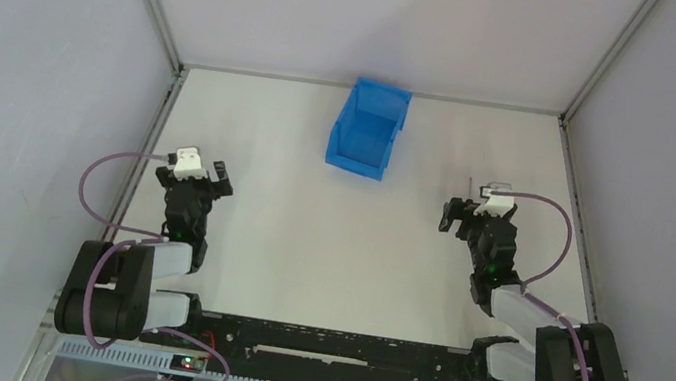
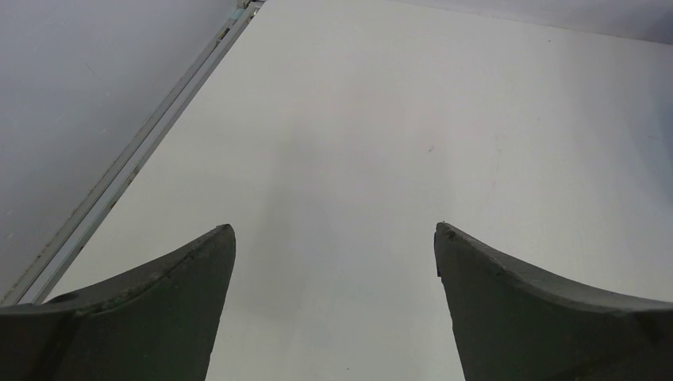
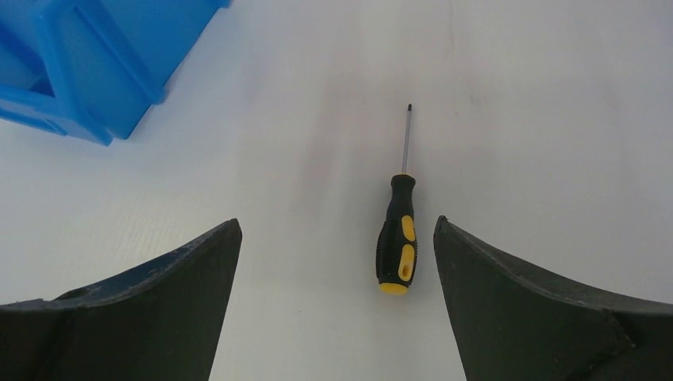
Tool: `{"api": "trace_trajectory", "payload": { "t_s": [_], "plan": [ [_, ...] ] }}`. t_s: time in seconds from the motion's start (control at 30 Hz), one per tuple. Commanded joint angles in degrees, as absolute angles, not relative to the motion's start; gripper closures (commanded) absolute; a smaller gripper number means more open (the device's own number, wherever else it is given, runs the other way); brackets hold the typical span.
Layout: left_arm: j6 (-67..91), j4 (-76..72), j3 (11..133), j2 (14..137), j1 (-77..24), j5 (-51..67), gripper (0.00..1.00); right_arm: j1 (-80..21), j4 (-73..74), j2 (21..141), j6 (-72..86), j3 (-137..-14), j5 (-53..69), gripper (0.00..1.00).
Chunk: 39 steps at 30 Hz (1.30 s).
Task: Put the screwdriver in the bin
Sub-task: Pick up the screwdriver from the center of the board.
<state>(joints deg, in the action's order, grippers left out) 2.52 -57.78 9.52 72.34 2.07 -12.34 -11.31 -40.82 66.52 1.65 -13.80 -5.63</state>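
Observation:
The screwdriver (image 3: 398, 238) lies flat on the white table, its black-and-yellow handle nearest and its thin shaft pointing away. My right gripper (image 3: 337, 226) is open above it, and the handle lies just inside the right finger (image 3: 508, 294), apart from it. In the top view only the shaft (image 1: 469, 186) shows ahead of the right gripper (image 1: 480, 210). The blue bin (image 1: 368, 129) stands at the table's far middle with its lower side facing the arms, and its corner shows in the right wrist view (image 3: 95, 63). My left gripper (image 1: 202, 170) is open and empty over bare table (image 2: 335, 230).
Grey walls close in the table on the left, back and right, with metal rails (image 1: 152, 137) along the edges. A rail also shows in the left wrist view (image 2: 135, 155). White table surface (image 1: 327, 239) lies between the two arms.

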Motion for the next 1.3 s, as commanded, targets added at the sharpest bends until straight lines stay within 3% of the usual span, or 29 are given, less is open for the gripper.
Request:
{"api": "trace_trajectory", "payload": {
  "t_s": [0.0, 0.3, 0.53, 0.8, 1.27],
  "plan": [
    [1.41, -59.77, 11.30, 71.98, 2.37, -13.03, 0.00, -11.69, -37.00, 66.18, 1.71, -17.41, -9.13, 0.00],
    [1.38, -59.77, 11.34, 71.98, 2.37, -13.03, 0.00, -12.30, -18.05, 55.42, 2.46, -27.29, -10.47, 0.00],
    [1.41, -59.77, 11.30, 71.98, 2.37, -13.09, 0.00, -12.30, 1.27, 47.72, 3.13, -42.94, -9.92, 0.00],
    [1.41, -59.77, 11.27, 71.98, 2.37, -13.08, 0.00, -12.30, 17.20, 48.25, 4.32, -61.55, -9.28, 0.00],
    [1.41, -59.76, 11.26, 71.98, 2.36, -13.08, 0.00, -12.14, 27.99, 54.59, 3.10, -73.71, -7.68, 0.00]
  ]
}}
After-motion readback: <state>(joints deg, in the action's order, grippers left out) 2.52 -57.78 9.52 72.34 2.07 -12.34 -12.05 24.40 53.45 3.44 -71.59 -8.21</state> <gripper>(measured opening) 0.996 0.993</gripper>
